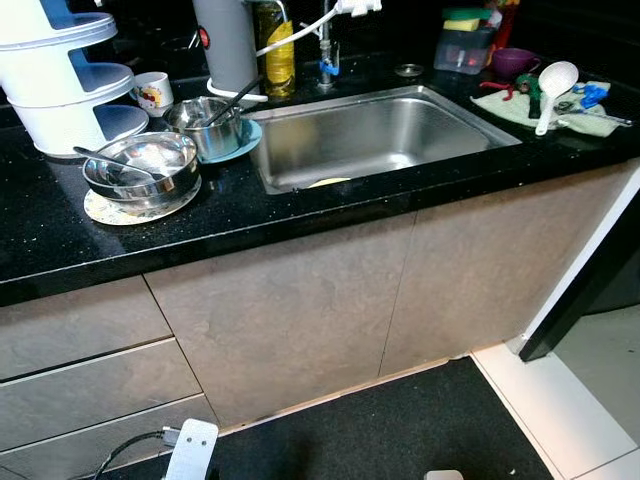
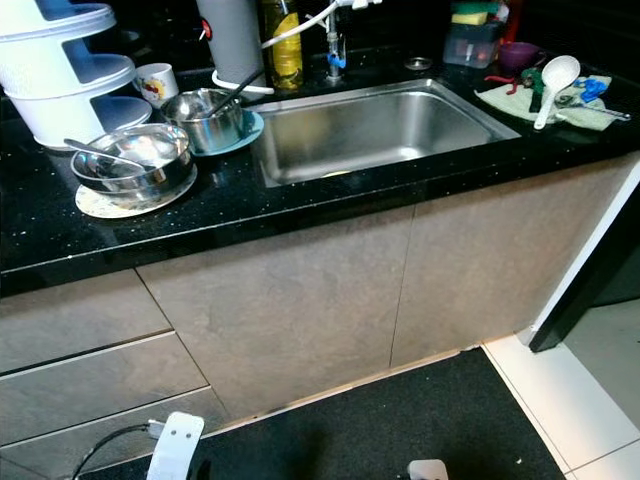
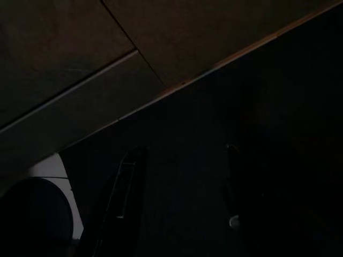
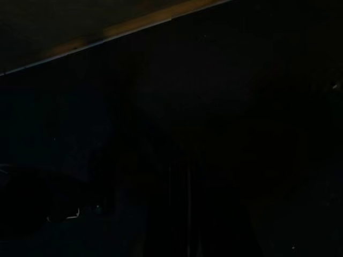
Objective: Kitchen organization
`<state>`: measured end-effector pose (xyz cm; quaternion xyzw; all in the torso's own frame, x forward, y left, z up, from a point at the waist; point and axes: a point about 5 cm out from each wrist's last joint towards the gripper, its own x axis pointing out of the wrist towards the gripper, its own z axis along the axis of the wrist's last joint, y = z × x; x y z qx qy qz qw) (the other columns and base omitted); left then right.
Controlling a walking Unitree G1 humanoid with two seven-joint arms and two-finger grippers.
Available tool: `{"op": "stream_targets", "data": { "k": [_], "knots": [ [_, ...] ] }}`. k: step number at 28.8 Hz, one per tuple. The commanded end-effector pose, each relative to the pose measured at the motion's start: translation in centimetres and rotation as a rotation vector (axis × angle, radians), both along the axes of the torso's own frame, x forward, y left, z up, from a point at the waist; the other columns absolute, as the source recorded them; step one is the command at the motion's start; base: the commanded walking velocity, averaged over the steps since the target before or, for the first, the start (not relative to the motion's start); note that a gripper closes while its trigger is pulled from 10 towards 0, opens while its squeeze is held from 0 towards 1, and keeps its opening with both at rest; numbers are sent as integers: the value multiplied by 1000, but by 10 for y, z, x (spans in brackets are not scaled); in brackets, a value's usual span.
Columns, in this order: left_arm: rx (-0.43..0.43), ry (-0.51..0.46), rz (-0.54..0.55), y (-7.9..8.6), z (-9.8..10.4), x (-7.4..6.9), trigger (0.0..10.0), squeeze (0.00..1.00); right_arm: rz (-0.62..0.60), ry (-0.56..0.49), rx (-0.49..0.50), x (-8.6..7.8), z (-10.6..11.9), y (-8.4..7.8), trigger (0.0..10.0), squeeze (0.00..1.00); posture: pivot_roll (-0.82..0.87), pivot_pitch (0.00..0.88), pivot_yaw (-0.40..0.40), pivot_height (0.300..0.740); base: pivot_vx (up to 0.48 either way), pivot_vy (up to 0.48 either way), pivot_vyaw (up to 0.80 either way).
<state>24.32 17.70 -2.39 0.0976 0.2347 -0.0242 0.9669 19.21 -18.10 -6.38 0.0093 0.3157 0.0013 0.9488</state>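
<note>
A steel sink [image 1: 400, 130] is set in the black counter [image 1: 60, 245], with something yellow [image 1: 328, 182] lying at its front wall. To its left, stacked steel bowls [image 1: 140, 168] with a spoon rest on a pale plate. Behind them a steel pot [image 1: 208, 125] sits on a blue plate, next to a mug [image 1: 153, 93]. On the right a white ladle [image 1: 553, 85] and small tools lie on a cloth [image 1: 500, 103]. Both arms hang low by the cabinet. In the dark left wrist view my left gripper [image 3: 177, 198] is open over the dark mat.
A white tiered rack [image 1: 65, 80] stands at the back left. A grey cylinder [image 1: 228, 45], an oil bottle [image 1: 275, 50] and the faucet [image 1: 327, 50] line the back. A purple bowl [image 1: 515, 62] and a plastic box [image 1: 465, 45] sit at the back right. Drawers [image 1: 90, 370] are lower left.
</note>
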Motion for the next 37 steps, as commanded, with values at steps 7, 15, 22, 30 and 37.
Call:
{"op": "stream_targets", "data": {
  "k": [7, 15, 22, 30, 37],
  "knots": [
    [1, 41, 52, 6, -4, 0, 10000, 0, -55, -36, -29, 8, 5, -6, 10000, 0, 16, 228, 61, 740, 0, 0, 0],
    [28, 85, 18, 10, -13, -12, 10000, 0, 3, -62, -25, 14, 9, 6, 10000, 0, -36, 192, 40, 740, 0, 0, 0],
    [-4, 114, 66, 6, -21, -19, 10000, 0, 21, -51, -50, 19, 10, 2, 10000, 0, -57, 175, 8, 740, 0, 0, 0],
    [-25, 124, 42, -5, -24, -22, 10000, 0, 38, -51, -67, 19, 11, -4, 10000, 0, -67, 147, -4, 740, 0, 0, 0],
    [-39, 98, 29, -4, -20, -15, 10000, 0, 5, -42, -50, 21, 11, -2, 10000, 0, -62, 140, 13, 740, 0, 0, 0]
  ]
}}
